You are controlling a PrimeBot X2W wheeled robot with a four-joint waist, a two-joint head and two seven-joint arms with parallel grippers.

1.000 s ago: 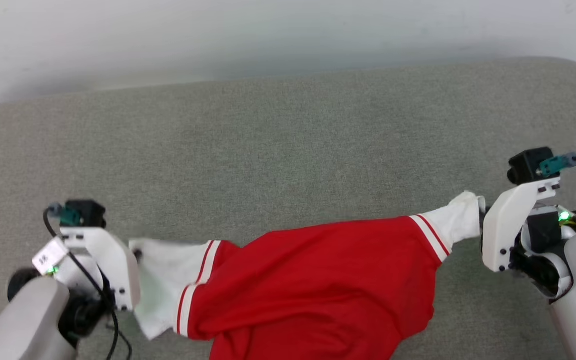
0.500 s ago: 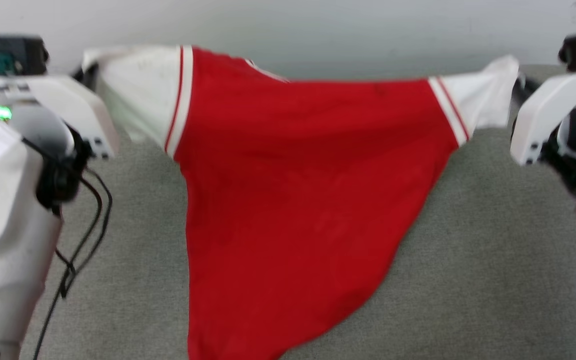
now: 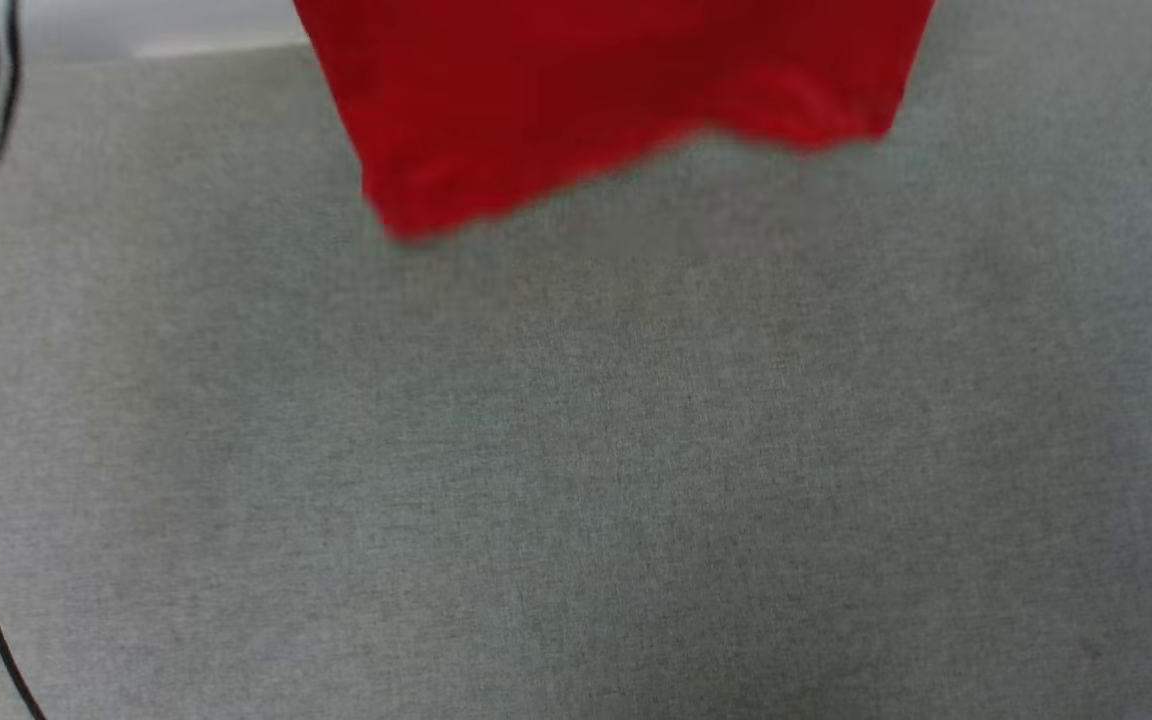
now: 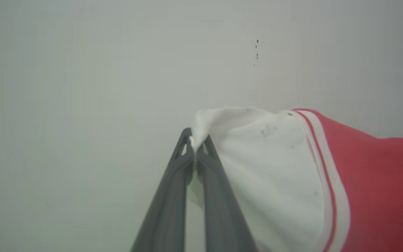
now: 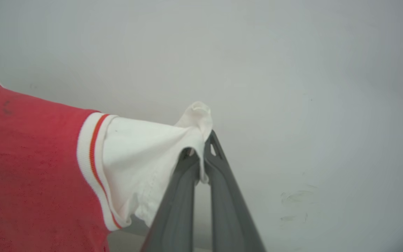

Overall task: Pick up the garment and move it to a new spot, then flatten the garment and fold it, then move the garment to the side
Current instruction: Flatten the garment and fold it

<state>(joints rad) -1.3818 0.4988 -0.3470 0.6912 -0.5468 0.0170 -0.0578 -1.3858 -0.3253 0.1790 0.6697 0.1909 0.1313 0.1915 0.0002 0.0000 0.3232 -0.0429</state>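
I am lifting the jersey [image 3: 586,90] high: a second ago it was sagging on the grey surface [image 3: 576,450], and now its blurred hem seems to be hanging clear. My left jaws and right jaws are each pinching a white sleeve [image 4: 257,168], so carrying it over can begin.

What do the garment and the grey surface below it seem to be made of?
Garment: likely thin synthetic knit with a faint sheen; it hangs limp and bunches at the pinched sleeve. Grey surface: apparently woven upholstery cloth, matte, with a fine visible weave.
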